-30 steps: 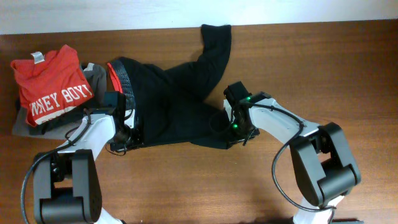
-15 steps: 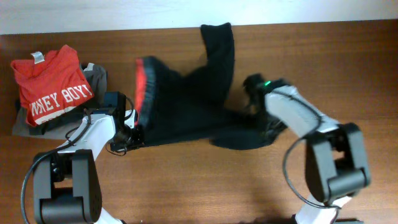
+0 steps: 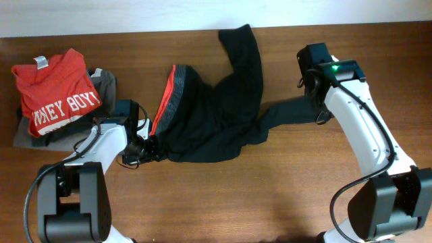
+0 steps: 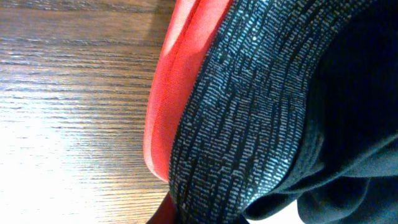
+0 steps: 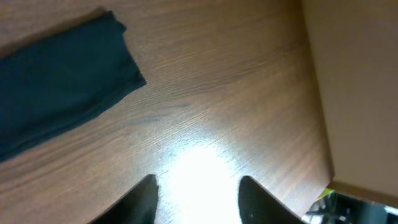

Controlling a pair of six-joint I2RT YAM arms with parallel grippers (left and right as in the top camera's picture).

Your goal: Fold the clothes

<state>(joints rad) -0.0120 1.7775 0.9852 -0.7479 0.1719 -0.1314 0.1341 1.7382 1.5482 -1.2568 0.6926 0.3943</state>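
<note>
Wood table [image 3: 270, 196]: black trousers [image 3: 209, 121] crumpled at centre, 1 leg reaching far edge, 1 leg stretched right, red-grey waistband [image 3: 169, 101] facing left. Red T-shirt [image 3: 57, 94] far left, atop grey garment [image 3: 106, 82], apart from trousers. Left gripper [image 3: 144, 145] pinched tight on waistband's near end. Right gripper [image 5: 199, 199]: jaws apart, holding nothing, over bare wood near right leg's cuff [image 5: 68, 81].

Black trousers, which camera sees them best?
Overhead: it shows the whole black trousers, both legs and waistband. The left wrist view shows only a close-up of the waistband; the right wrist view just one leg end.
</note>
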